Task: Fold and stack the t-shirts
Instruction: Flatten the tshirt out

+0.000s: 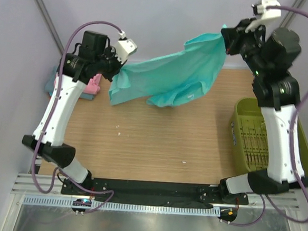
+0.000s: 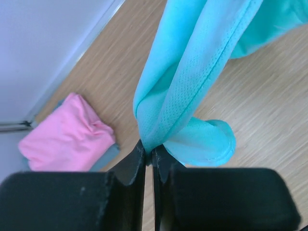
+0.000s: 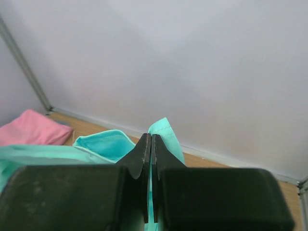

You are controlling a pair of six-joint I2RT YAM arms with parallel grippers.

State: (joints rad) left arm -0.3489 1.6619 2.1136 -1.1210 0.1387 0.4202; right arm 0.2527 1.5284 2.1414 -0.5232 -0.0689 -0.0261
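As your left end effector (image 2: 148, 153) and right end effector (image 3: 151, 144) pinch the teal t-shirt (image 1: 172, 74), it hangs between them over the desk (image 1: 152, 142). A pink t-shirt (image 2: 67, 132) lies folded by your left arm.

left arm (image 1: 59, 109) hides most of the pink t-shirt (image 1: 92, 86) — the basket (image 1: 246, 138) is partly behind the right arm (image 1: 282, 140)

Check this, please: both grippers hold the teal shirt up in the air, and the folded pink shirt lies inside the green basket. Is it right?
Not quite. The pink shirt lies folded on the table at the far left, not inside the green basket; the top external view shows this. The left gripper and right gripper do both hold the teal shirt up in the air.
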